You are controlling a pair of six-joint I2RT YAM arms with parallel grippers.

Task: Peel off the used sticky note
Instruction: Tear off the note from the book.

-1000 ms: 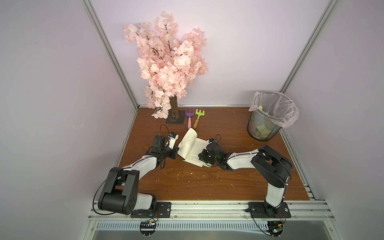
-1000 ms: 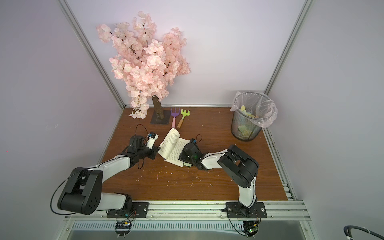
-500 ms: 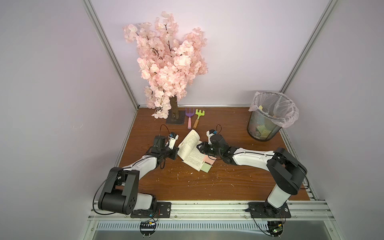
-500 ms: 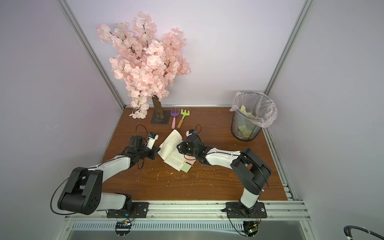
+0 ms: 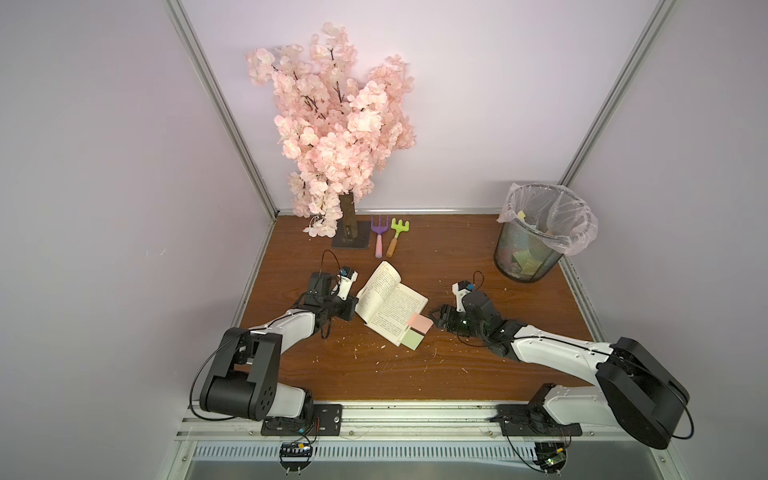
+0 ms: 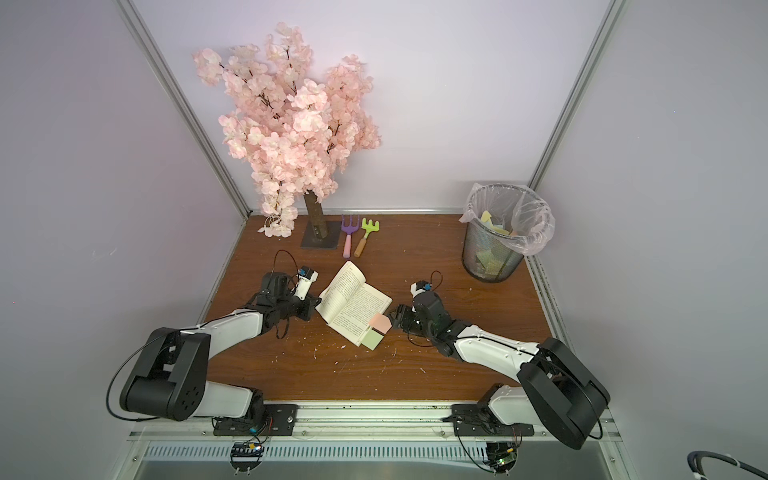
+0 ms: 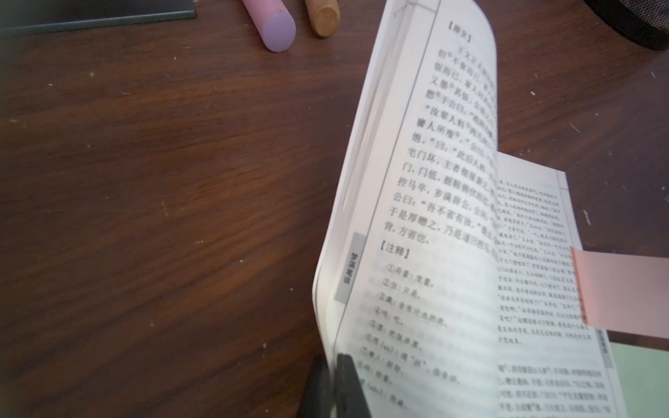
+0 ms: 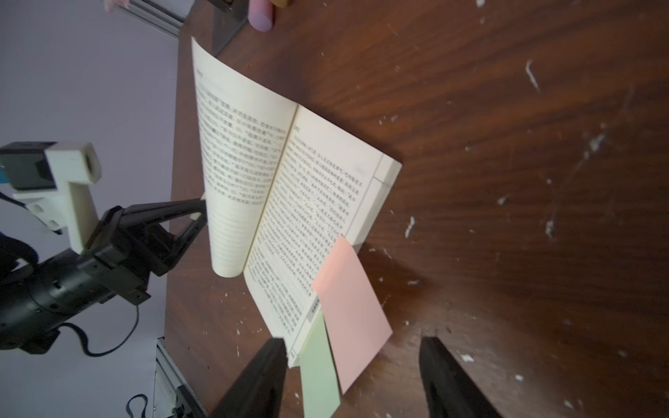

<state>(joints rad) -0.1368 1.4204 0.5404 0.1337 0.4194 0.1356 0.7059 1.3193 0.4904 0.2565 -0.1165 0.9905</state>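
Note:
An open book (image 5: 390, 303) (image 6: 353, 305) lies mid-table. My left gripper (image 5: 352, 308) (image 7: 331, 387) is shut on the edge of its raised left pages. A pink sticky note (image 5: 419, 323) (image 8: 347, 307) and a green sticky note (image 5: 412, 338) (image 8: 318, 372) stick out from the right page's near corner, the pink partly over the green. No writing shows on either. My right gripper (image 5: 436, 318) (image 8: 354, 345) is open just right of the book. In the right wrist view its fingers stand on either side of the notes' free ends, holding nothing.
A mesh bin (image 5: 536, 245) with a plastic liner holds discarded notes at the back right. A blossom tree (image 5: 340, 137) on a dark base and two toy rakes (image 5: 386, 237) stand at the back. Paper crumbs dot the wooden table (image 5: 457, 374).
My right gripper has drawn back from over the book to its right side and opened. The pink and green notes now show. The left gripper has kept its hold.

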